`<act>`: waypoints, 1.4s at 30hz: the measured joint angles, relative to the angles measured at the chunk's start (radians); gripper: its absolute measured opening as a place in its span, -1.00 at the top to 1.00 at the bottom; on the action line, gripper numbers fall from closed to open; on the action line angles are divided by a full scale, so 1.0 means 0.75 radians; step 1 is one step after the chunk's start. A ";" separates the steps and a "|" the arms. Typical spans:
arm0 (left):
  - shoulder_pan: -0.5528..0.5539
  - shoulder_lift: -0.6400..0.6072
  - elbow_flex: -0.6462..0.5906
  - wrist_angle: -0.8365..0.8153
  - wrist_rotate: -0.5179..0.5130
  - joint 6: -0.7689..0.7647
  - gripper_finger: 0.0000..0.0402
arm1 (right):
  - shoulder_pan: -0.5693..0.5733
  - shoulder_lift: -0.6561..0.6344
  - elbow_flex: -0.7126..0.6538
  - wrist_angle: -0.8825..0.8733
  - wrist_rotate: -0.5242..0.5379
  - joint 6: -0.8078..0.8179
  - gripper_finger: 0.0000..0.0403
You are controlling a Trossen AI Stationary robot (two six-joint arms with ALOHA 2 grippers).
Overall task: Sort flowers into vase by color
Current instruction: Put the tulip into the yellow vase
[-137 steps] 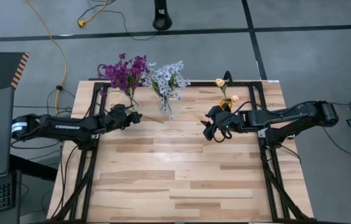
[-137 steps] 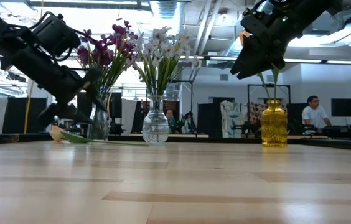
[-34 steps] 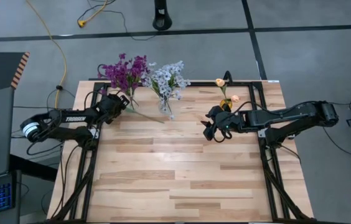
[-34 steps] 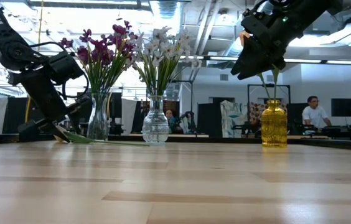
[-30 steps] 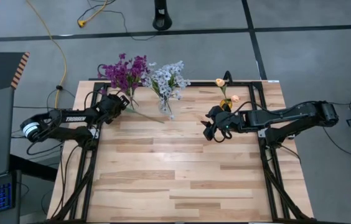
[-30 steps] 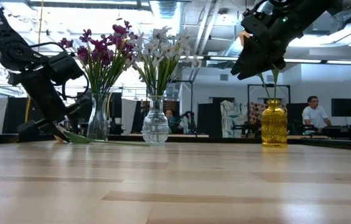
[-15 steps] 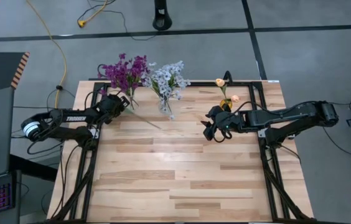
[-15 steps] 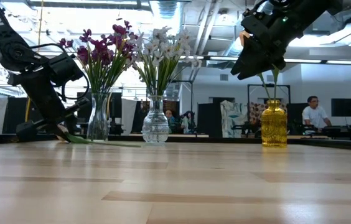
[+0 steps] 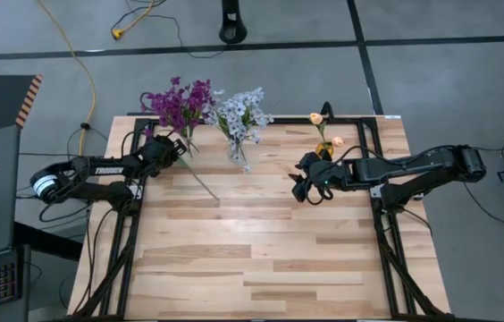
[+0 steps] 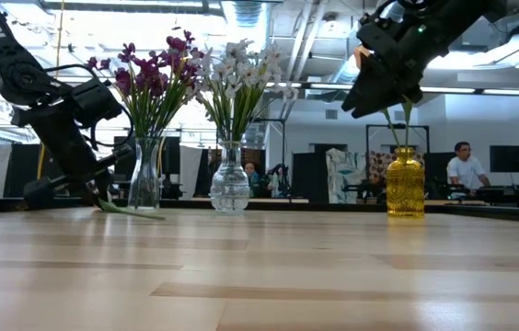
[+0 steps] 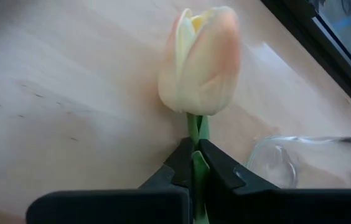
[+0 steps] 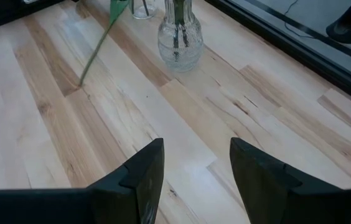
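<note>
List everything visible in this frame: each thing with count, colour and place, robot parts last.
purple flowers: one bunch, deep purple, in a clear vase at the table's far left
blue-white flowers: one bunch, pale, in a round clear vase beside the purple bunch
peach buds: two, peach-cream, in the amber vase far right
peach tulip: one, peach-cream with a green stem, gripped just below the bloom, stem trailing on the table
table: one, light wood
person: one, white top, seated in the room behind
left gripper: fingers shut on the tulip stem, near the purple vase
right gripper: fingers open, raised beside the amber vase
</note>
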 joint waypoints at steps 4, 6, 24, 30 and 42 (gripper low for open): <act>-0.033 -0.041 -0.001 -0.032 -0.004 0.017 1.00 | 0.000 0.000 0.000 -0.018 0.000 0.000 -0.04; -0.062 -0.091 -0.003 -0.047 -0.006 0.055 1.00 | 0.000 0.000 0.000 -0.025 0.000 0.000 -0.04; -0.363 -0.832 -0.003 -0.615 -0.120 0.088 1.00 | 0.000 0.000 0.000 -0.026 0.000 0.000 -0.04; -0.529 -0.999 -0.001 -0.563 -0.120 0.278 1.00 | 0.000 0.000 0.000 -0.025 -0.004 0.004 -0.04; -0.927 -1.108 -0.001 -0.182 -0.120 0.649 1.00 | 0.001 0.000 0.000 0.088 -0.096 0.003 -0.04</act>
